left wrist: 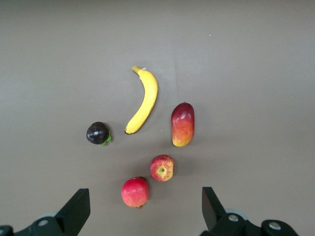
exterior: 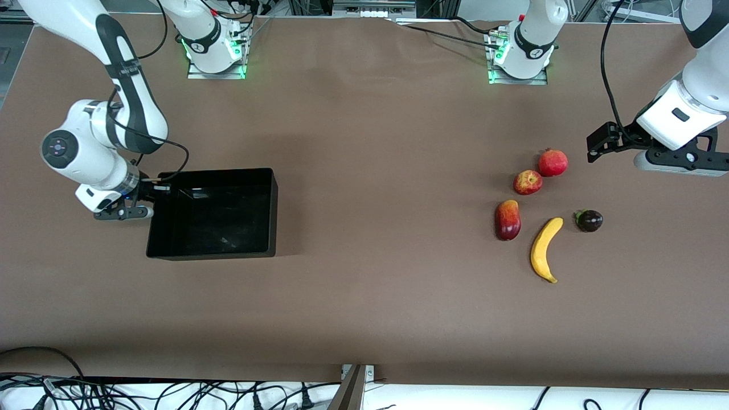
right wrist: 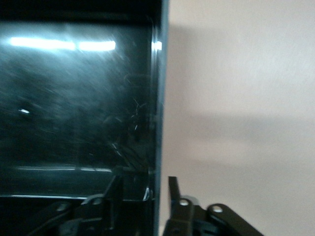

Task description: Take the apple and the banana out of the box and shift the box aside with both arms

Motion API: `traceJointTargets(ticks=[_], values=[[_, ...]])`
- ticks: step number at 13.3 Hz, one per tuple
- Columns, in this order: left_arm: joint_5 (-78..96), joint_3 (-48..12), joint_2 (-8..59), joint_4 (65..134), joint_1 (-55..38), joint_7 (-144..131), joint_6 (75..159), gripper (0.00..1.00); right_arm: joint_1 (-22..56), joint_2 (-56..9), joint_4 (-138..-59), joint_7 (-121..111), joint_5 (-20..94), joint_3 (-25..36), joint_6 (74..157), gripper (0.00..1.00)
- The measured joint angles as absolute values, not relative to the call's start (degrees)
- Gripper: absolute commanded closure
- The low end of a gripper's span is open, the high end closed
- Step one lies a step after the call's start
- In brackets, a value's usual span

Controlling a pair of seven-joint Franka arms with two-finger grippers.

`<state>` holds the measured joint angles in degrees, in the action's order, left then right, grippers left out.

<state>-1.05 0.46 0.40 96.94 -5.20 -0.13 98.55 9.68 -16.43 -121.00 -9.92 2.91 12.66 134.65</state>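
right gripper point(exterior: 149, 200) at the black box point(exterior: 267, 216) wall on the right arm's end of the table, one finger inside and one outside the wall point(right wrist: 158, 147), fingers near the wall, can't tell if clamped; left gripper point(left wrist: 142, 209) wide open, holding nothing, above table by the pomegranate point(exterior: 553, 163); apple point(exterior: 527, 182) beside it, banana point(exterior: 545, 249) nearer the camera, mango point(exterior: 507, 220) beside the banana

The right wrist view cuts off most of the black tray point(right wrist: 74, 98).
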Motion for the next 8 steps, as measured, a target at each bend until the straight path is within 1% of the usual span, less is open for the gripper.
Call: traceJointTargets(ticks=[1,4,5,6,8], values=[[-1.1,0.5,0.4,96.9,-5.2,-0.1,98.5,0.00,10.0,-15.2,-117.2,-9.9,2.9,12.3,129.4,0.00],[-1.1,0.5,0.4,96.9,-5.2,-0.1,98.5,0.00,10.5,-11.7,-101.9,-9.9,2.9,11.2,109.6,0.00],[-1.1,0.5,0.4,96.9,-5.2,-0.1,98.5,0.00,10.6,-10.6,-97.7,-9.9,2.9,11.1,104.4,0.00],[-1.1,0.5,0.4,96.9,-5.2,-0.1,98.5,0.00,10.7,-9.6,-94.0,-9.9,3.0,11.0,100.4,0.00],[-1.1,0.5,0.4,96.9,-5.2,-0.1,98.5,0.00,10.8,-8.3,-88.7,-9.9,3.0,10.9,95.6,0.00]])
